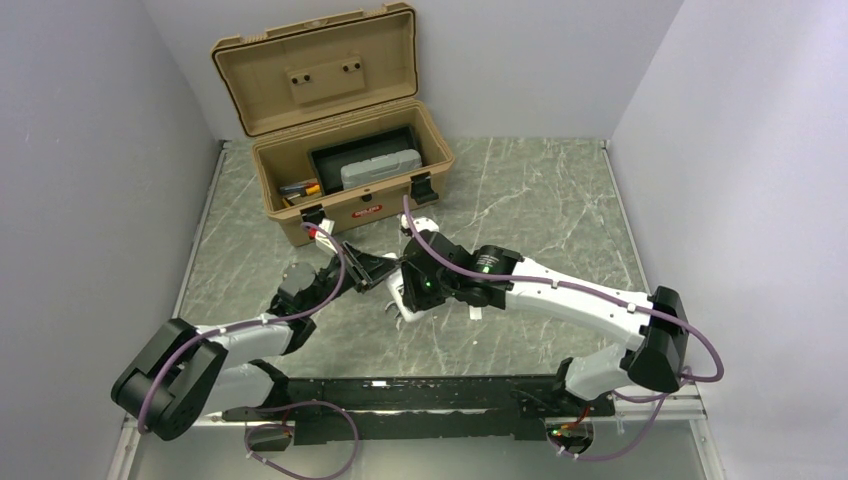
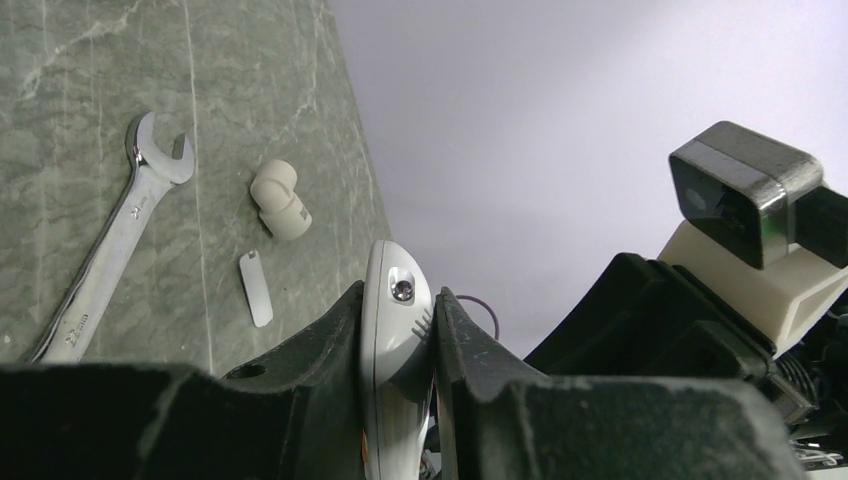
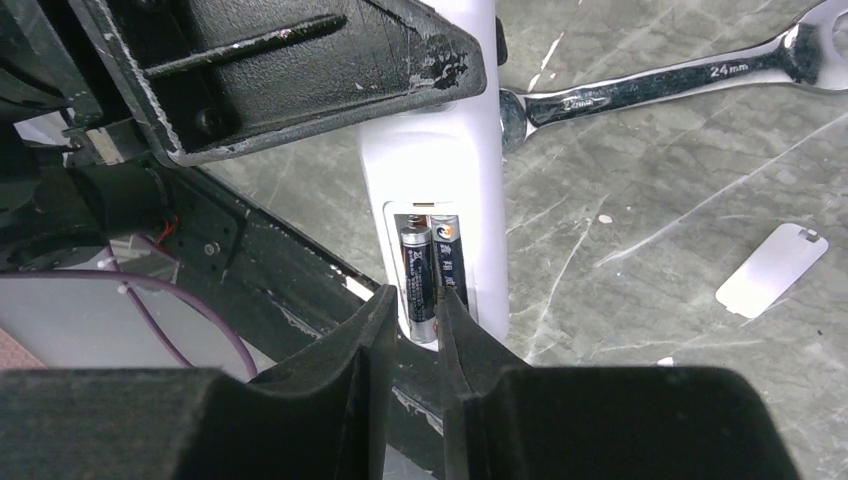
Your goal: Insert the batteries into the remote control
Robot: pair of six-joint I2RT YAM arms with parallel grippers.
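Observation:
My left gripper is shut on the white remote control and holds it battery side up above the table. In the right wrist view the remote shows its open battery recess, with the left gripper's black fingers clamped on its far part. Two batteries lie side by side in the recess. My right gripper has its fingertips closed to a narrow gap round the near end of the left battery. The other battery lies beside it. In the top view both grippers meet mid-table.
A silver wrench lies on the marble table behind the remote and also shows in the left wrist view. A thin white battery cover and a small white curved piece lie near it. An open tan toolbox stands at the back.

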